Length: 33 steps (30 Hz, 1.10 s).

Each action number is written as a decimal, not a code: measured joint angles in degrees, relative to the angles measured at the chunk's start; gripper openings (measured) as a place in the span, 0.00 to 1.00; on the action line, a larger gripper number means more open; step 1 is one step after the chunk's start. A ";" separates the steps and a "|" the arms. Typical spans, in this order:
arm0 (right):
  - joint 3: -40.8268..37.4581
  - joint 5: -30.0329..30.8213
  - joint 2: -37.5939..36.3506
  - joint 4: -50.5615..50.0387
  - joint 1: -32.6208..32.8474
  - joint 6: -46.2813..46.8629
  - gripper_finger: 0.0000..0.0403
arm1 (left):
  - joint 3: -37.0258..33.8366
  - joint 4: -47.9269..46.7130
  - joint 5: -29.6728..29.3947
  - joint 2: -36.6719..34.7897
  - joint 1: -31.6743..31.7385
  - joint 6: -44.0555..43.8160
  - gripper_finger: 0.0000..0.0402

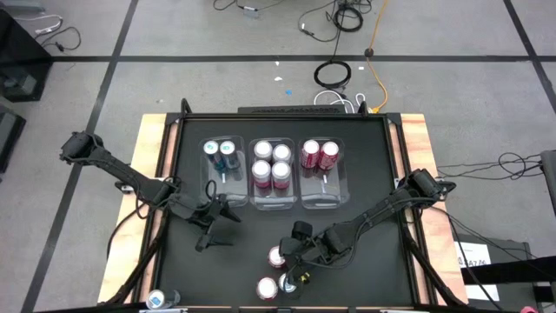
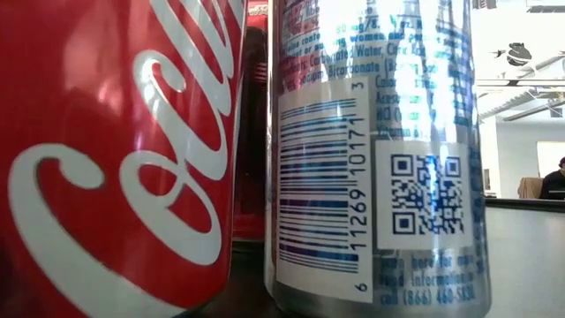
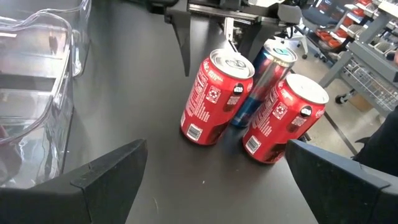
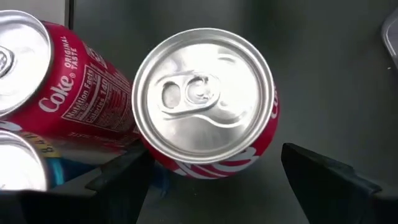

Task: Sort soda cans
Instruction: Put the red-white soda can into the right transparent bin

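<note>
Three clear bins (image 1: pixel 274 202) sat side by side toward the back of the black worktop (image 1: pixel 365 174). The left one held two teal-blue cans (image 1: pixel 219 150), the middle one four pink-and-white cans (image 1: pixel 271 163), and the right one two dark red cans (image 1: pixel 319 154).

Near the front edge, a small cluster of loose cans stood apart from the bins. Two red cola cans (image 3: pixel 214 96) were upright there, with a blue-and-silver can (image 3: pixel 264 78) tucked just behind and between them. One more can (image 1: pixel 157 300) stood alone at the front left corner.

The right gripper (image 1: pixel 291 261) was down among that cluster, its jaws spread wide, straddling the nearer red cola can (image 4: pixel 205 102) from above; I couldn't see either finger touching it. The neighbouring red can (image 4: pixel 68 93) was just beside it.

The left gripper (image 1: pixel 213 228) waited in front of the left bin, low over the worktop, jaws spread and holding nothing, aimed across at the cluster.

Beyond the worktop, a person (image 2: pixel 554 179) was sitting far back in the room
</note>
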 joint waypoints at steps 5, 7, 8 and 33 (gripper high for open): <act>1.97 -0.02 0.02 -1.01 -0.10 -0.39 0.85 | 0.00 0.02 0.00 0.00 0.00 -0.02 0.97; 2.83 -0.02 0.02 -1.80 -0.12 -0.54 0.85 | 0.00 0.04 0.00 0.01 0.00 -0.04 0.97; 3.30 0.00 0.02 -2.33 -0.15 -0.67 0.85 | 0.00 0.04 0.00 0.00 0.00 -0.04 0.97; 4.40 -4.24 1.01 -0.97 -2.43 -2.97 0.85 | -0.02 0.56 0.00 0.02 0.00 -0.09 0.97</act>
